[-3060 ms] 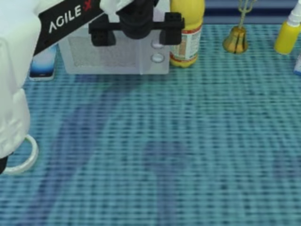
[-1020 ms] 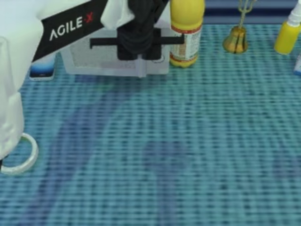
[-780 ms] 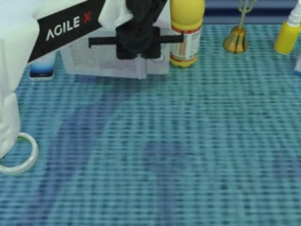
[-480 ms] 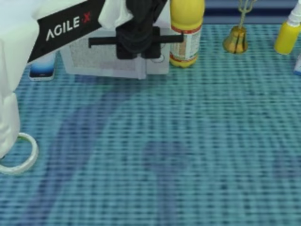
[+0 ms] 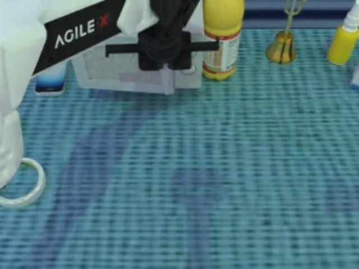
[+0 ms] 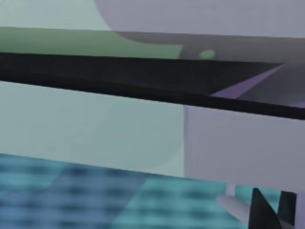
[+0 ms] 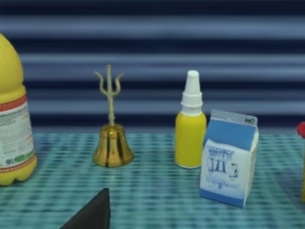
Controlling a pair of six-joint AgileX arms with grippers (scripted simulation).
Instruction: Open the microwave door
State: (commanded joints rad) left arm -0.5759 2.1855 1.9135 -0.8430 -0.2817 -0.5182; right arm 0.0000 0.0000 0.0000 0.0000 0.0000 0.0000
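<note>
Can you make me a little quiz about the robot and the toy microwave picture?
1. True or false: the left gripper is at the microwave door.
2. What stands right beside the microwave on the top view's right? A) gold bell B) big yellow bottle C) milk carton
3. Fill in: the phone lies on the microwave's ____ side in the top view.

Key: 1 true; 2 B; 3 left.
</note>
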